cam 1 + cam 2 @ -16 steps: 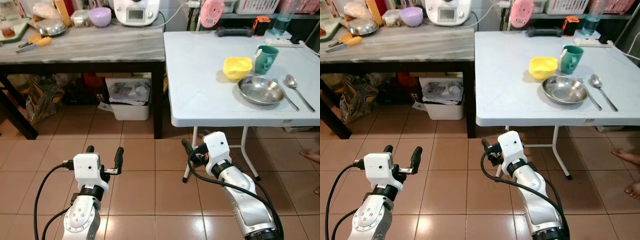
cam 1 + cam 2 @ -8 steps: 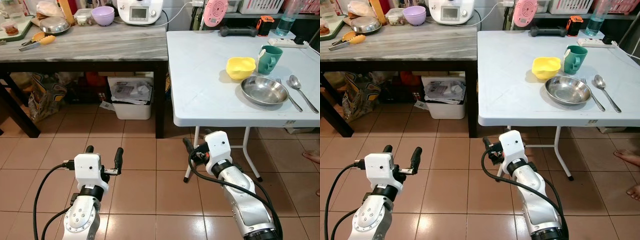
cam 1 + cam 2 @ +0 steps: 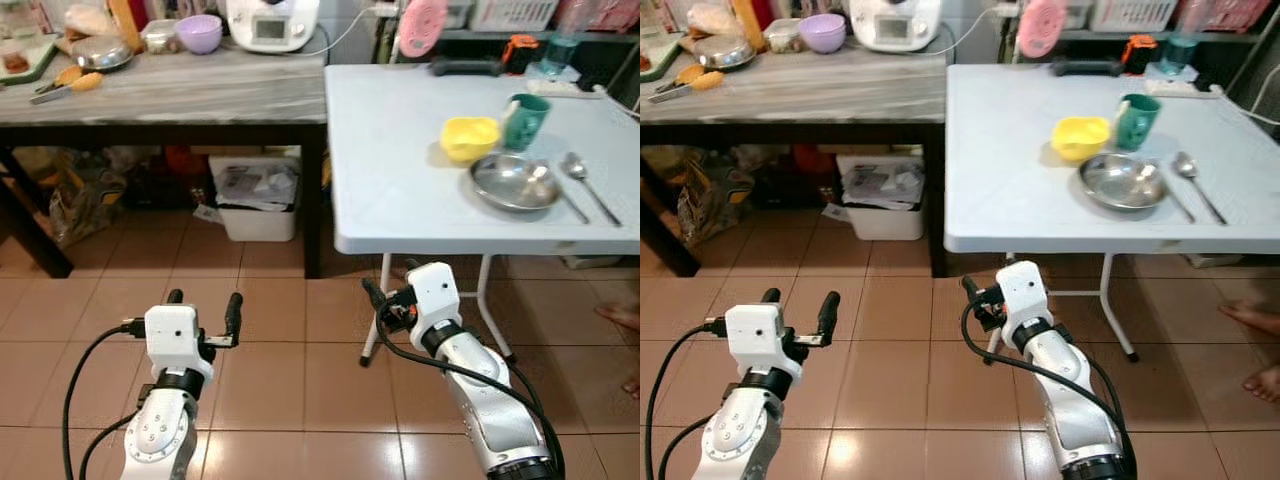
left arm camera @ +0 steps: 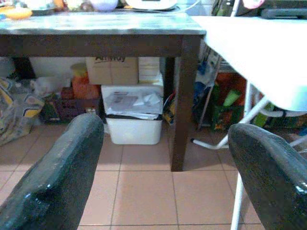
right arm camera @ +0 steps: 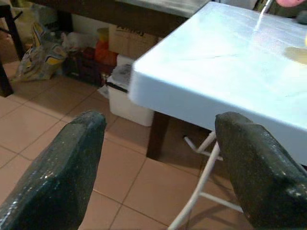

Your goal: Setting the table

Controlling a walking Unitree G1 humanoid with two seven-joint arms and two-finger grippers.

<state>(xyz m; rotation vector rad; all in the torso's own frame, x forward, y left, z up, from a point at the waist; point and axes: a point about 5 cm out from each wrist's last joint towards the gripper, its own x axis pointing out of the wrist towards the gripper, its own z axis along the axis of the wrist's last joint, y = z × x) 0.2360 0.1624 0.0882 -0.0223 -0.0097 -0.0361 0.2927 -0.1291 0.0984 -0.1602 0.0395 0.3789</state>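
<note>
Terracotta floor tiles (image 3: pixel 280 360) under both wide-spread, empty pincers, left (image 3: pixel 204 309) and right (image 3: pixel 388 290), before white table (image 3: pixel 400 190).

Steel plate (image 3: pixel 515 183) on white table (image 3: pixel 400 170), yellow bowl (image 3: pixel 470 137) and green mug (image 3: pixel 525 120) behind, spoon (image 3: pixel 582 178) beside.

My folding table (image 3: pixel 400 170) stands ahead to the right. On it, the plate (image 3: pixel 515 182) sits near the front edge, bowl (image 3: pixel 470 137) just behind it, mug (image 3: pixel 526 119) right of the bowl, spoon (image 3: pixel 580 178) right of the plate. Left of the table, a counter (image 3: pixel 170 95), bin (image 3: pixel 258 197) beneath.
</note>
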